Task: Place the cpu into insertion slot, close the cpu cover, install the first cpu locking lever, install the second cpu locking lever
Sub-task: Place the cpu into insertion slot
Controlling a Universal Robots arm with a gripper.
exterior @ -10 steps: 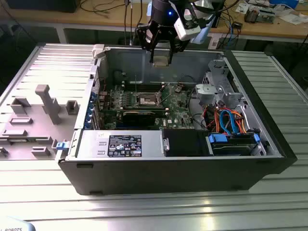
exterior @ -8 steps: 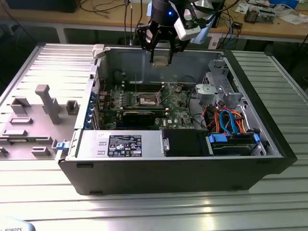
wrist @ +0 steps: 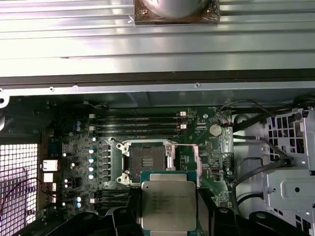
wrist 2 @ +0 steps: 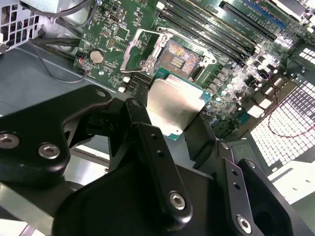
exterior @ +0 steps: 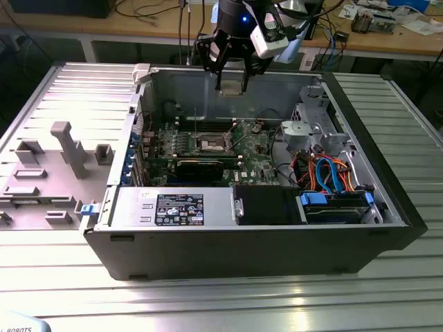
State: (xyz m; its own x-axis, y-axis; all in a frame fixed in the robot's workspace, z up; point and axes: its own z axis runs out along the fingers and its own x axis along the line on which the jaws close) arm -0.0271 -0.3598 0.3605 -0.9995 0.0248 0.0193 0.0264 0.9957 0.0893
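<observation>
Gripper (exterior: 232, 79) fingers (wrist: 121, 219) are clamped on two opposite edges of the cpu (exterior: 232, 88), which hangs in the air in front of the far wall of the open computer case (exterior: 387, 207), higher and farther back than the insertion slot (exterior: 210, 143). In both wrist views the cpu (wrist: 167, 201) (wrist 2: 172, 103) lies flat with its dull metal top turned up toward the arm. It is nearly square, so no long axis can be told, and in the first wrist view its edges run roughly parallel to those of the insertion slot (wrist: 147, 160). The insertion slot (wrist 2: 178, 59) is bare, with its dark contact field exposed. The cpu cover (wrist 2: 129, 53) is swung up on its hinge and stands along one side of the slot, seen nearly edge-on in the first wrist view (wrist: 198, 164). On the green motherboard (exterior: 259, 155), long memory slots (wrist: 138, 123) run beside the socket and a coin battery (wrist: 214, 129) sits near the raised cover. At the exterior view's right, inside the case, a grey drive cage (exterior: 311, 128) stands over blue and orange cables (exterior: 329, 173). A labelled power supply (exterior: 176, 207) lies along the near wall. At the exterior view's left, a grey fixture plate (exterior: 48, 173) rests on the ribbed metal table (exterior: 221, 304).
</observation>
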